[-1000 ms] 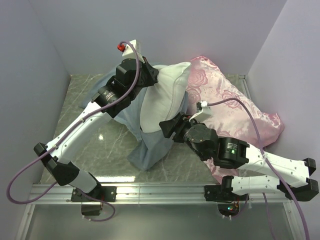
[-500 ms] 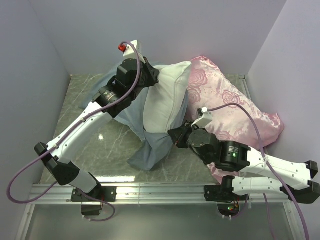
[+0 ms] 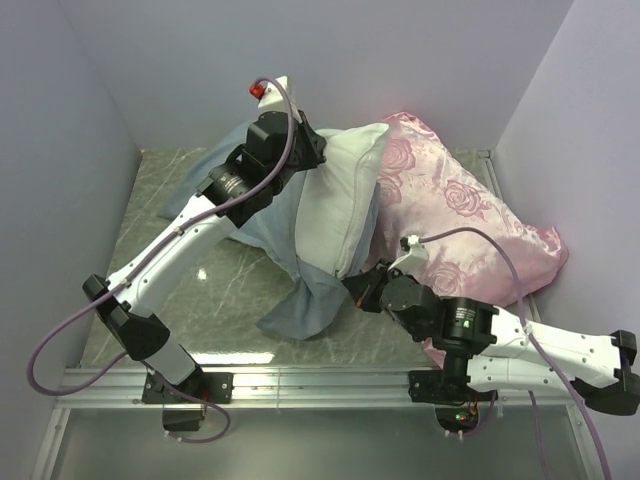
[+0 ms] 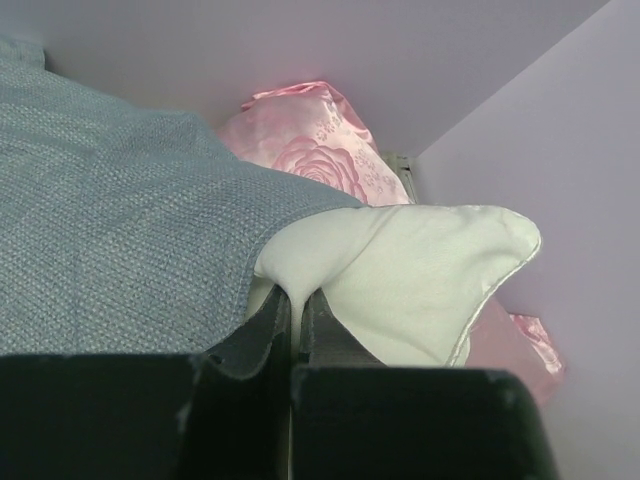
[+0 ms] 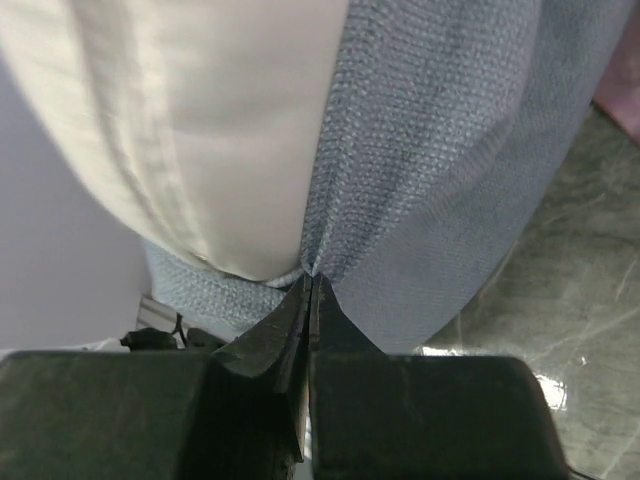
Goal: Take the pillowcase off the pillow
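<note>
The white pillow (image 3: 338,200) hangs upright above the table, and my left gripper (image 3: 318,152) is shut on a fold of its upper edge (image 4: 298,292). The pillowcase (image 3: 290,295) shows its grey-blue inside and is bunched around the pillow's lower half, trailing down to the table. In the left wrist view the pillowcase (image 4: 120,230) lies to the left of the bare pillow corner (image 4: 430,270). My right gripper (image 3: 351,285) is shut on the pillowcase (image 5: 430,150) at its lower edge, just below the pillow (image 5: 200,120).
A pink satin rose-patterned cushion (image 3: 460,210) lies at the right, against the pillow and under my right arm. Marble tabletop (image 3: 215,285) shows at the left. Walls close in on the left, back and right. A metal rail (image 3: 320,380) runs along the near edge.
My right gripper has shut on the pillowcase's lower edge and drawn back toward the near side. My left gripper has shifted slightly right with the pillow.
</note>
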### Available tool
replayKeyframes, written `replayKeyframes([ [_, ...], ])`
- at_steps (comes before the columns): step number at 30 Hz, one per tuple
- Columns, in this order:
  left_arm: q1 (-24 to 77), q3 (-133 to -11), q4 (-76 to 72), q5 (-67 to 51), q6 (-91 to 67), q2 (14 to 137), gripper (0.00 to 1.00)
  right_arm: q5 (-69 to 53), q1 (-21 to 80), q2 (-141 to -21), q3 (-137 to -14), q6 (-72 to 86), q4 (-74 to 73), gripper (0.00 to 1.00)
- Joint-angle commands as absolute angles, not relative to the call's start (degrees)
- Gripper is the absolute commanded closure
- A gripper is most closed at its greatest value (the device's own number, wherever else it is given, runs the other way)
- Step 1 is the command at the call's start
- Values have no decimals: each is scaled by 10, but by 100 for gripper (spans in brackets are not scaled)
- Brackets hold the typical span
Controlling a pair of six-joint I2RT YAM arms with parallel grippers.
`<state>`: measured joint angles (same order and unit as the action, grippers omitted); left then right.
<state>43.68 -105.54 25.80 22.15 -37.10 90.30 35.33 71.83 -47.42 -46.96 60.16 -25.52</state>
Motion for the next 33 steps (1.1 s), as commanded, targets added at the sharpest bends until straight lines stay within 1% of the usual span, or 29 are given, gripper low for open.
replayKeyframes([
  [1, 434, -1130, 160, 239, -367, 893, 100, 323, 718, -468, -419, 630, -235, 100],
  [5, 434, -1148, 167, 239, -364, 900, 100, 307, 726, -481, -369, 645, -186, 100],
  [8, 434, -1157, 170, 238, -364, 902, 100, 299, 729, -495, -324, 650, -121, 100],
  [11, 434, -1158, 172, 234, -366, 898, 100, 301, 729, -517, -276, 647, -34, 100],
  [12, 434, -1159, 177, 232, -366, 897, 100, 301, 729, -525, -265, 642, 19, 100],
  [14, 435, -1158, 177, 229, -367, 891, 100, 296, 729, -556, -228, 634, 82, 100],
  [15, 435, -1157, 178, 227, -367, 889, 100, 292, 729, -570, -219, 629, 143, 100],
  [16, 435, -1158, 184, 227, -367, 883, 100, 294, 727, -601, -214, 627, 162, 100],
  [19, 436, -1130, 189, 214, -375, 861, 100, 297, 720, -672, -245, 608, 202, 100],
  [21, 440, -1094, 179, 207, -388, 836, 100, 260, 693, -705, -261, 588, 237, 100],
  [22, 443, -1054, 172, 201, -391, 807, 100, 247, 678, -733, -281, 585, 242, 100],
  [23, 448, -1036, 170, 202, -396, 792, 100, 216, 650, -746, -290, 584, 245, 100],
  [25, 454, -985, 168, 206, -401, 747, 100, 190, 625, -777, -303, 575, 278, 100],
  [29, 463, -912, 173, 208, -417, 673, 100, 152, 586, -833, -349, 554, 287, 100],
  [33, 467, -858, 185, 214, -427, 605, 100, 80, 542, -882, -369, 558, 319, 100],
])
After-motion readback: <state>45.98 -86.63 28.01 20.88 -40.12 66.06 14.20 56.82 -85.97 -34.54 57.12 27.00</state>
